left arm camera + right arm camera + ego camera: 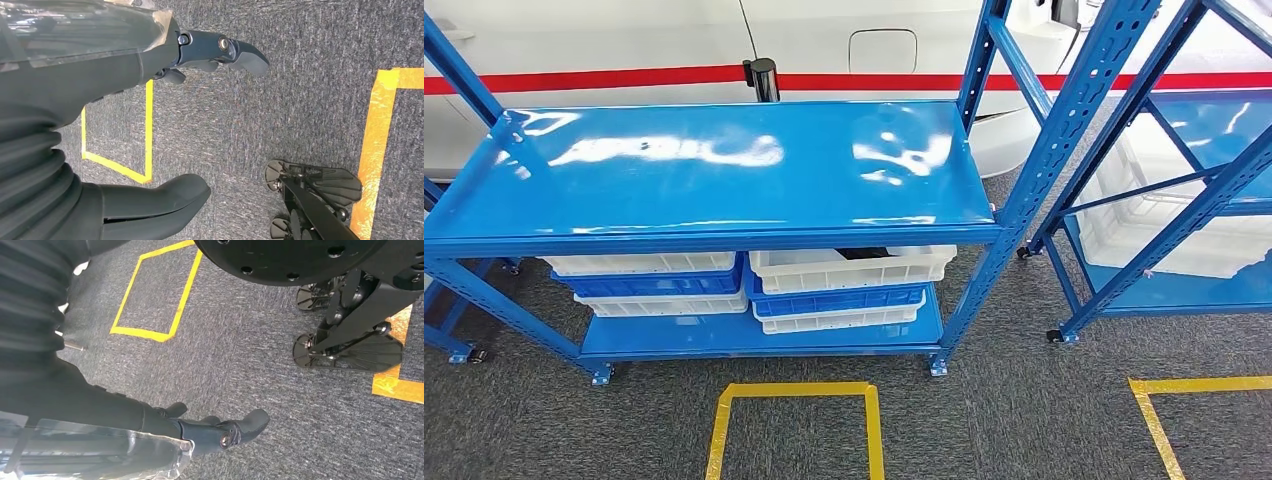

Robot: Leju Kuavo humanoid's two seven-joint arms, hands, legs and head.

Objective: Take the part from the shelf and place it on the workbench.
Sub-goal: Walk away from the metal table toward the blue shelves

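Observation:
A blue shelf rack [724, 170] stands in front of me in the head view, its glossy top bare. On its lower shelf are two stacks of white and blue bins. A dark part [864, 253] peeks out of the top white bin [852, 268] of the right stack, mostly hidden under the rack's top. My left hand [150, 65] hangs over grey carpet with thumb and fingers apart, holding nothing. My right hand [150, 425] hangs the same way over the carpet, fingers stretched out and empty.
A second blue rack [1164, 200] with white bins stands to the right. Yellow tape squares [794, 395] mark the carpet near my feet. Behind the racks runs a white body with a red belt strung in front of it, and a black post [762, 78] stands there.

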